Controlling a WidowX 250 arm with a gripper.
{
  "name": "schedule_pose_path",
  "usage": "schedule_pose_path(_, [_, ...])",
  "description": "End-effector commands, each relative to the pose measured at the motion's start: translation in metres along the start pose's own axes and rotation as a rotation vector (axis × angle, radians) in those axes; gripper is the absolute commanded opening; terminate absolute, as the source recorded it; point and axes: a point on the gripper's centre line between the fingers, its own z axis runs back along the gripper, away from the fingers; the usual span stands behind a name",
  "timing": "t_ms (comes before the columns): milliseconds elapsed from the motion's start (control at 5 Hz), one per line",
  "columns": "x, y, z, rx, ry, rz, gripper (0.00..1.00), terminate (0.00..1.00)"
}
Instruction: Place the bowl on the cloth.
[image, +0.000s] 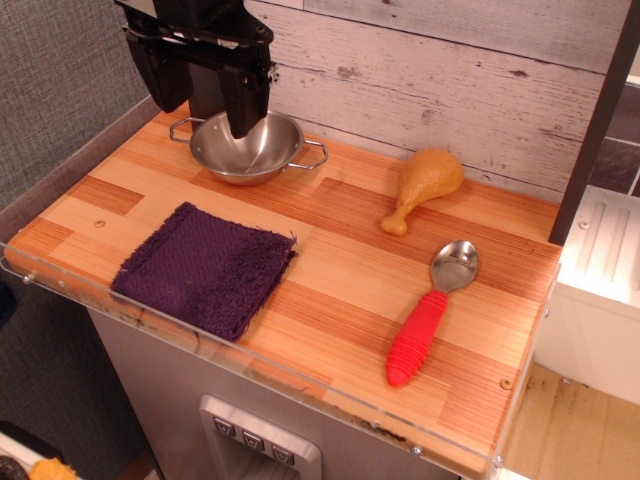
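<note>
The shiny steel bowl (262, 152) with two wire loop handles stands upright at the back left of the wooden tabletop. My black gripper (207, 116) hangs over its back left side with its jaws apart. Both fingers are well above the height of the bowl's rim. The jaws are open and hold nothing. The dark purple cloth (205, 268) lies flat near the front left edge, apart from the bowl.
An orange toy drumstick (425, 186) lies at the back right. A metal spoon with a red ribbed handle (427, 325) lies at the front right. A clear plastic lip runs along the table's front edge (300, 385). A plank wall (430, 80) stands behind.
</note>
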Motion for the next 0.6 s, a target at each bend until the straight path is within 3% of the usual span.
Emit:
schedule_pose_path(0, [0.0,0.0,0.0,0.0,0.0,0.0,1.0,0.0])
schedule_pose_path(200, [0.002,-0.005,-0.009,-0.03,-0.015,-0.024,1.0,0.0])
schedule_pose_path(400, [0.013,0.008,-0.02,-0.019,-0.007,-0.011,1.0,0.0])
